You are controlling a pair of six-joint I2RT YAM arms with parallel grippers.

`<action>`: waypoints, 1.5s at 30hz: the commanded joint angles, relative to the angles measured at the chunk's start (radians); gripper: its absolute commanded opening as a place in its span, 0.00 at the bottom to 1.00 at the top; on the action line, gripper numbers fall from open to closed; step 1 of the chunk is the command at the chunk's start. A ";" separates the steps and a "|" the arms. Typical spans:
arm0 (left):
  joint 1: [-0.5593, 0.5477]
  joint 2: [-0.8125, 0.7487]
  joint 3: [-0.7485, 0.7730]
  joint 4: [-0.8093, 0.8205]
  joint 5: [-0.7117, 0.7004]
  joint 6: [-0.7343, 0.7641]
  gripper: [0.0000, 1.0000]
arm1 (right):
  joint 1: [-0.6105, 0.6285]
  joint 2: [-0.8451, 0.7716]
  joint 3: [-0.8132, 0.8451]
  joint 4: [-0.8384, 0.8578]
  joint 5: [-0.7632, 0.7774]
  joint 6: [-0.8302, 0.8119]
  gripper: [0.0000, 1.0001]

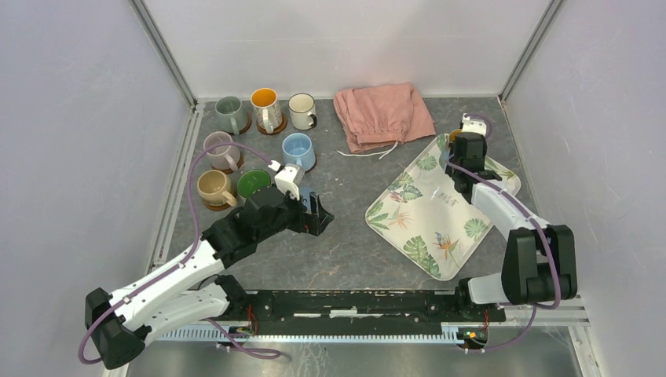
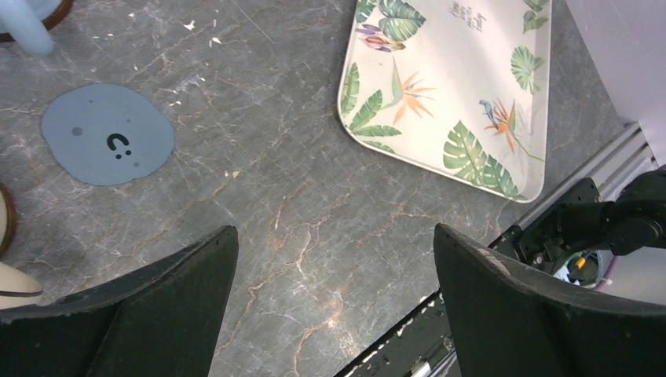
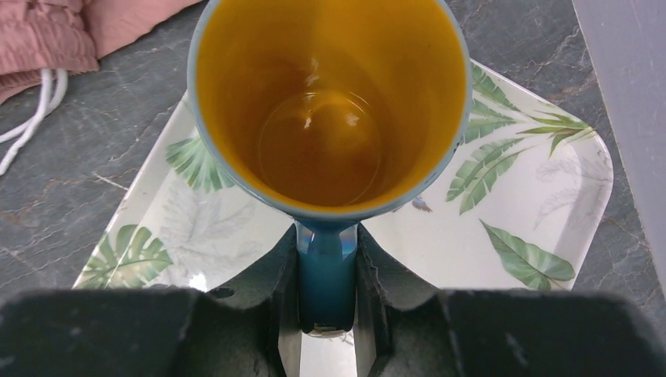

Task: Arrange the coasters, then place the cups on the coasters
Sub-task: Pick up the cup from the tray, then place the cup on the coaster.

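Observation:
My right gripper [image 3: 326, 292] is shut on the handle of a blue cup [image 3: 330, 102] with an orange inside. The cup is upright over the far end of the leaf-patterned tray [image 3: 542, 196]. From above, the right gripper [image 1: 463, 149] mostly hides it. My left gripper [image 2: 335, 232] is open over bare table with nothing between its fingers. A flat blue coaster [image 2: 107, 134] lies on the table ahead of it to the left. Several cups stand at the back left, most of them on brown coasters: grey-green [image 1: 228, 112], orange-inside [image 1: 265, 106], cream [image 1: 301, 110], lilac [image 1: 218, 149], light blue [image 1: 298, 149], beige [image 1: 213, 187], green-inside [image 1: 254, 184].
A crumpled pink cloth [image 1: 382, 115] with a white cord lies at the back centre. The tray [image 1: 424, 228] sits slanted on the right half of the table. Metal rails and walls close the table on the left, back and right.

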 commanded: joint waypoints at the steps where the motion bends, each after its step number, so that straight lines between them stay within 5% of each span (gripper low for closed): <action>1: -0.001 -0.021 0.000 0.017 -0.050 0.017 1.00 | 0.022 -0.092 0.001 0.116 0.007 -0.001 0.00; 11: -0.001 -0.048 0.016 -0.010 -0.152 0.019 1.00 | 0.150 -0.183 -0.008 0.107 -0.014 0.002 0.00; 21: -0.002 -0.161 0.053 -0.071 -0.401 0.043 1.00 | 0.396 -0.174 0.036 0.101 0.015 -0.010 0.00; 33: -0.001 -0.279 0.096 -0.120 -0.656 0.134 1.00 | 0.675 -0.040 0.172 0.110 0.043 -0.047 0.00; 45: -0.002 -0.324 0.067 -0.125 -0.696 0.128 1.00 | 0.872 0.161 0.319 0.151 0.040 -0.079 0.00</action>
